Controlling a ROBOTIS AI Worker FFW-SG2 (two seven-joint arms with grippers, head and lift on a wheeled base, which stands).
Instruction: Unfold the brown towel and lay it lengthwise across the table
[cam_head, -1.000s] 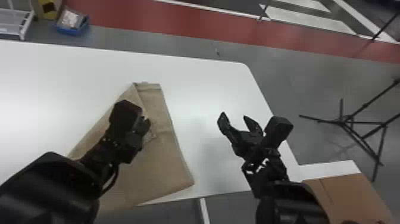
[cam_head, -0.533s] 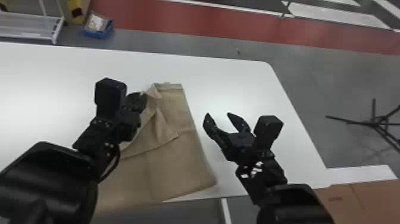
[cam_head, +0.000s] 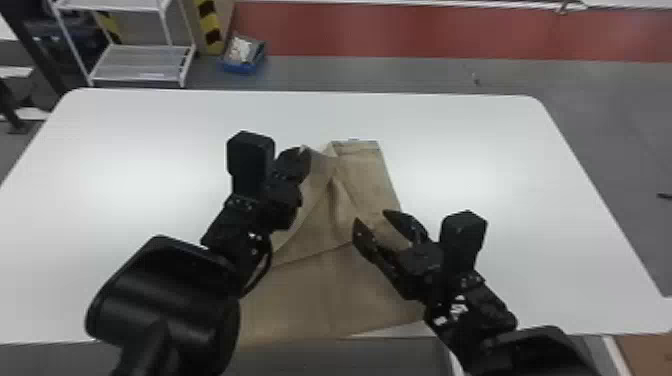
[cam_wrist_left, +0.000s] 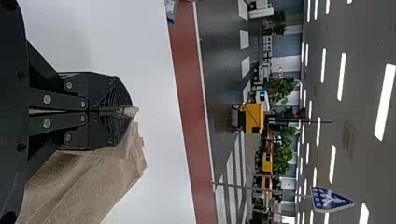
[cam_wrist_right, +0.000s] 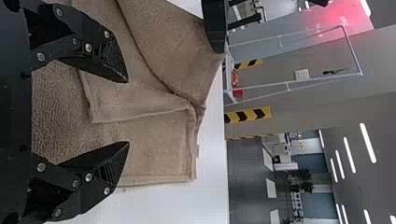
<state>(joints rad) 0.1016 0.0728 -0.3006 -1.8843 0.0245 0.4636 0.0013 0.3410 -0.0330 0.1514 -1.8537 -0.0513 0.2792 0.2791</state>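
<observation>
1 brown towel, likely light, limp: left pincer gripping edge; right pincer open, best hold loose flap corner.

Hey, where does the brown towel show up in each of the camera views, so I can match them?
Head view: the brown towel is low in the middle, between the arms.
Left wrist view: pinched at the tips of the left gripper's closed jaws, hanging down beside them.
Right wrist view: behind and between the right gripper's open jaws.
Shared landmark: the white table.
</observation>
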